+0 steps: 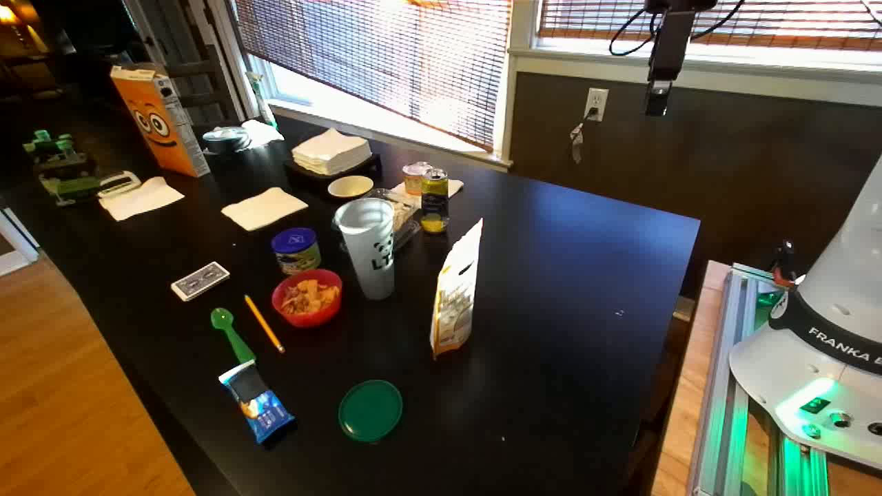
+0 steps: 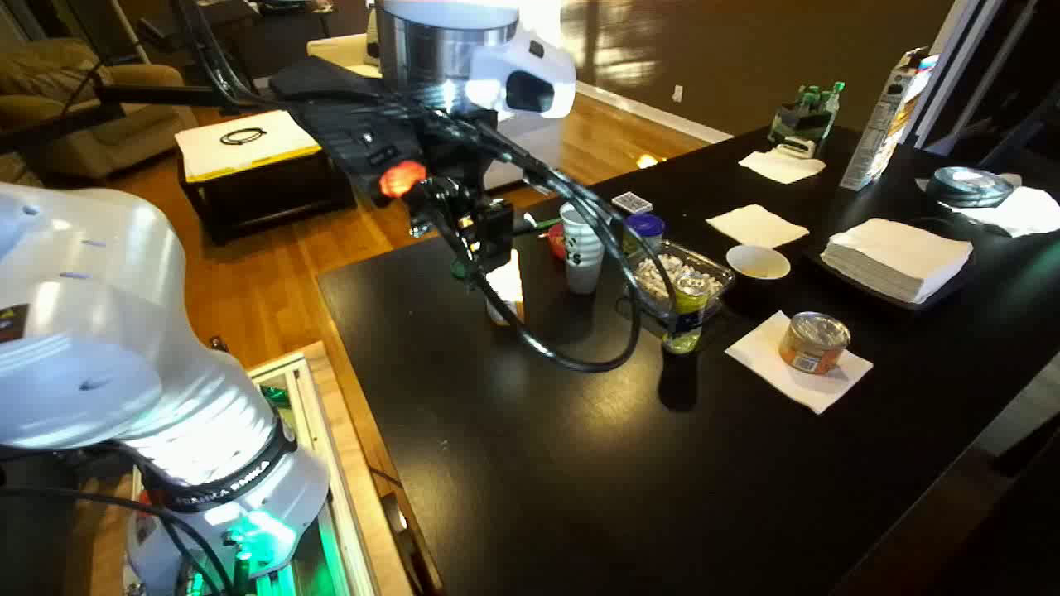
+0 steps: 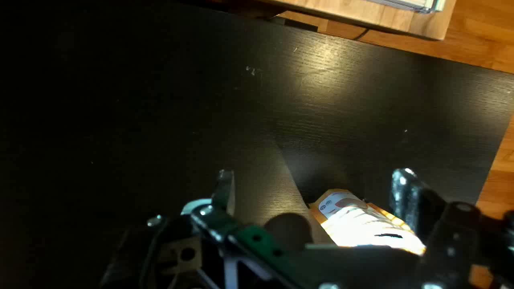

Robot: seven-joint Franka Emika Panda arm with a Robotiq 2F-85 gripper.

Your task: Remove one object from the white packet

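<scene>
The white packet [image 1: 456, 296] stands upright on the black table in an exterior view, with its printed front turned partly away. It also shows, partly behind the gripper, in an exterior view [image 2: 507, 288], and from above, glaring white with orange edges, in the wrist view [image 3: 357, 224]. The small tan-orange piece is out of sight. My gripper [image 3: 313, 176] is open, with nothing between its fingers. The packet lies below and beyond the fingers, nearer the right finger, not touched as far as I can see. In an exterior view the gripper [image 1: 658, 103] hangs high above the table.
A tall white cup [image 1: 370, 255] stands beside the packet. A red bowl of snacks [image 1: 306, 300], a blue-lidded tub [image 1: 296, 251], a green lid [image 1: 371, 410] and a blue snack wrapper [image 1: 258, 403] lie around it. A yellow can [image 2: 686, 314] stands farther along. Cables [image 2: 580, 360] hang from the arm.
</scene>
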